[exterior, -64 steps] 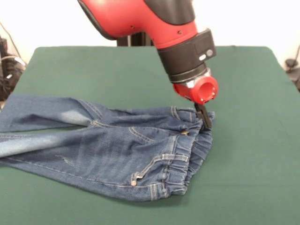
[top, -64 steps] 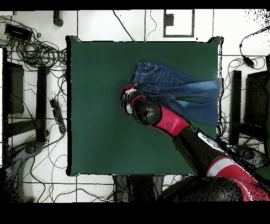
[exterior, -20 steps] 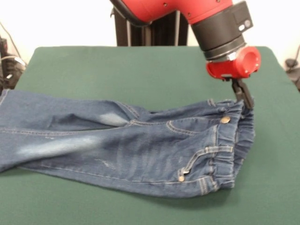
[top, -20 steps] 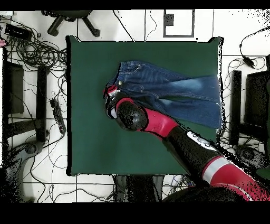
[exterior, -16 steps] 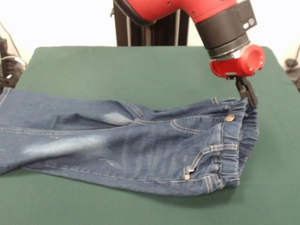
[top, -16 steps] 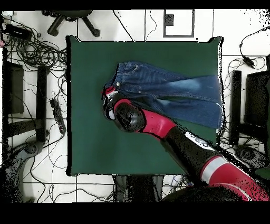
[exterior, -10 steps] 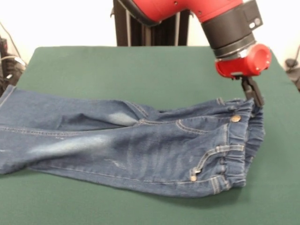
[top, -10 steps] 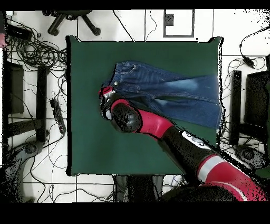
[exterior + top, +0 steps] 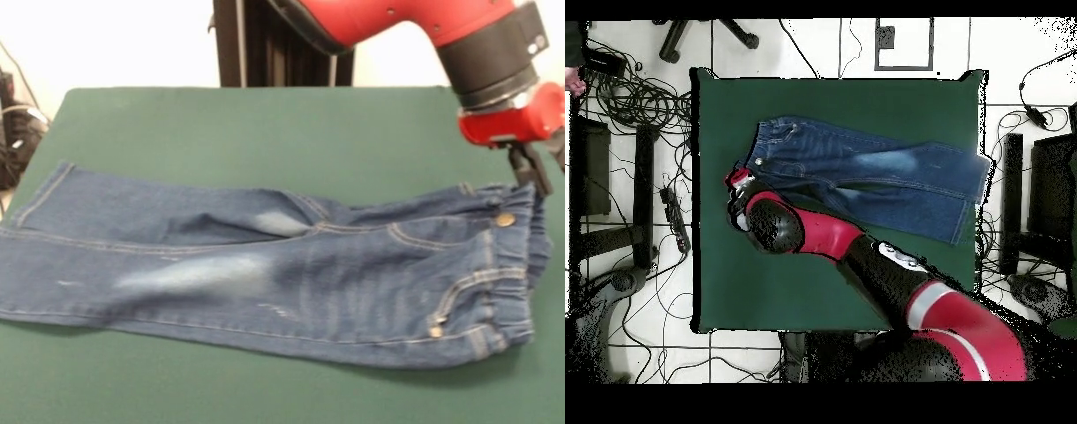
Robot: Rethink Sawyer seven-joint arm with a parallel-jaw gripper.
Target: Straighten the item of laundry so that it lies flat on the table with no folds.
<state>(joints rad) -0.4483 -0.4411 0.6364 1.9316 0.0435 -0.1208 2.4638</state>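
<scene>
Waistband pinched, jeans dragged across the table
Gripper [image 9: 532, 177] is clamped on the jeans [image 9: 265, 274] at the waistband; it could slip free, or bunch denim near the table [image 9: 221, 132] edge

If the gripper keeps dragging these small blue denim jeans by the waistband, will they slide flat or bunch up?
The small blue denim jeans look floppy: the gathered waistband is crumpled beside the gripper. They probably slide rather than catch, lying mostly spread on the dark green felt-like table. One leg lies beside the other, not folded over it.
</scene>
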